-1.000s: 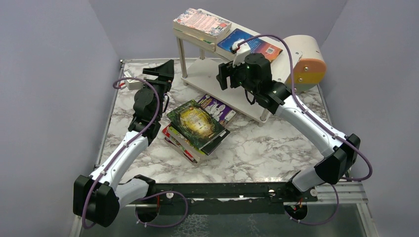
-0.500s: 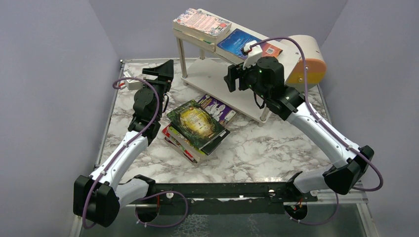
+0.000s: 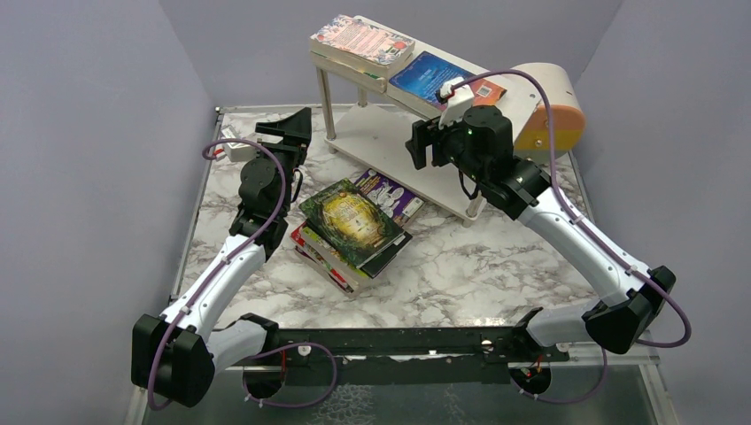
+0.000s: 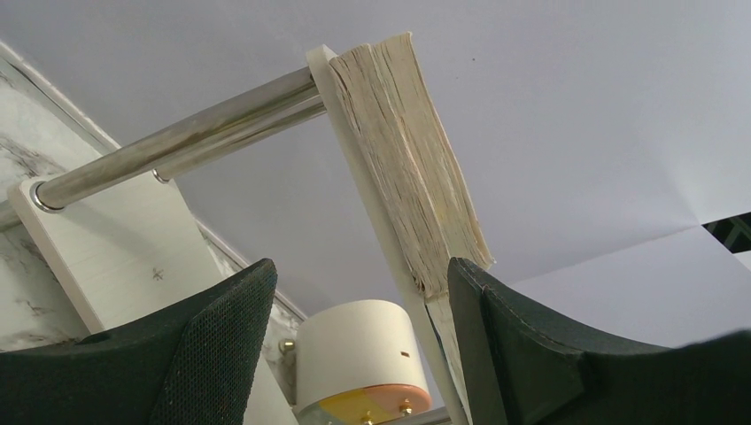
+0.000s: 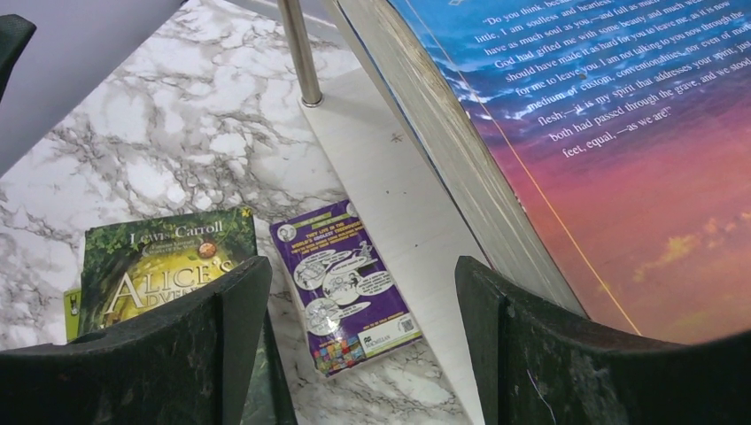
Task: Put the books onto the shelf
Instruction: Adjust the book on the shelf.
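By shelf (image 3: 383, 142), right claw (image 3: 420, 146) agape (empty)

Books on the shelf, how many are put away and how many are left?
Done: a pink-patterned book, another under it and a blue book lie on the shelf's top board. In hand: nothing; the right gripper is open beside the blue book, and the left gripper is open by the shelf's leg. Left: the pile on the table under the green book, and the purple book beside it.
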You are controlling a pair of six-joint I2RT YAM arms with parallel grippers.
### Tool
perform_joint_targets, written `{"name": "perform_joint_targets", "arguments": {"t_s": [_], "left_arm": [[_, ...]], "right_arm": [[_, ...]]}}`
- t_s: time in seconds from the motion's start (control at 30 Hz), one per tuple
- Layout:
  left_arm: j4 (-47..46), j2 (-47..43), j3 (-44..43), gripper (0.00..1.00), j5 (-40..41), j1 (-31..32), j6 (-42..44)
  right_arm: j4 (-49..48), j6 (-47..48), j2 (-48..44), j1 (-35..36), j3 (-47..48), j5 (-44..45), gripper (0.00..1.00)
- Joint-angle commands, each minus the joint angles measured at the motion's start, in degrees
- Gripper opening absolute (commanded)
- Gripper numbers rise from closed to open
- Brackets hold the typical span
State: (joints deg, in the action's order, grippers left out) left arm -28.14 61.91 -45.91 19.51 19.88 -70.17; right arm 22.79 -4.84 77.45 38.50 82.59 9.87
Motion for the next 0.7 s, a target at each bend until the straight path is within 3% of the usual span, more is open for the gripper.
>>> {"name": "perform_joint_targets", "arguments": {"t_s": [0.0, 0.67], "left_arm": [[0.19, -1.61, 0.11, 0.65, -0.66, -0.34, -0.33], [0.41, -1.42, 0.23, 0.65, -0.6, -0.28, -0.65]], "right_arm": [[0.57, 0.41, -1.75, -0.44, -0.26, 2.12, 0.75], [2.26, 1.15, -3.26, -1.41, -0.31, 5.96, 0.75]]}}
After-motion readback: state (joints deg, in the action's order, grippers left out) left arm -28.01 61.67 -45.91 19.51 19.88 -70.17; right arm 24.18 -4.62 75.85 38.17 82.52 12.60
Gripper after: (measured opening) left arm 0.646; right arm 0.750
